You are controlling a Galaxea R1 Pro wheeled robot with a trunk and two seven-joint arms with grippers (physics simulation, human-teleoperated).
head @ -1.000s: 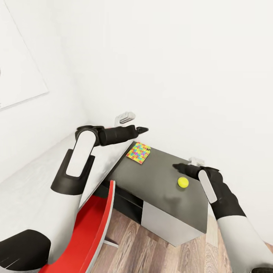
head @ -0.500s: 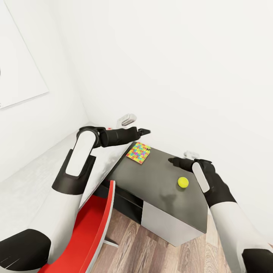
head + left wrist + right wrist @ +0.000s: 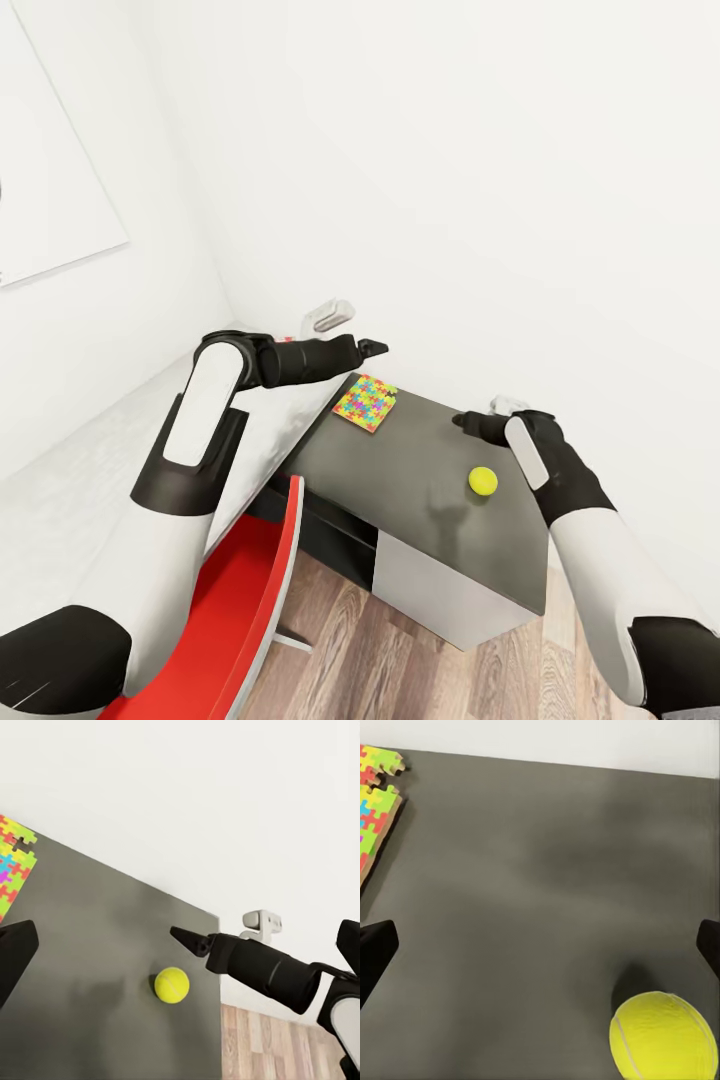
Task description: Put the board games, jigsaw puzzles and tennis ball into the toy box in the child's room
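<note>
The tennis ball point(image 3: 483, 481) sits loose on the dark-grey top of the table point(image 3: 420, 510), near the edge by the wall and well apart from the jigsaw puzzle point(image 3: 365, 403), which lies flat at the far corner of the same top. The right gripper point(image 3: 468, 423) hangs above the table just beyond the ball, jaws spread wide: in its own wrist view a dark fingertip point(image 3: 375, 952) shows at each side with the ball point(image 3: 664, 1035) low between them and off-centre, nothing pinched. The left gripper point(image 3: 372, 347) reaches out over the join between the two table tops, near the puzzle; its jaws look empty, one dark fingertip point(image 3: 13, 954) at each side of the frame, spread wide apart. The risk I see is plain: the ball is round and free, so a descent that meets it off-centre, or a fingertip that nudges it first, would likely send it rolling across the smooth top and off the near edge onto the wood floor point(image 3: 400, 650), or into the gap by the wall. The thin puzzle lying flush would be awkward to get under, too. Much is hard to make out from here: the right arm's forearm covers most of its own fingers in the head view, the red chair point(image 3: 262, 610) hides the table's lower front, and the puzzle point(image 3: 376, 802) is cut off in both wrist views.
</note>
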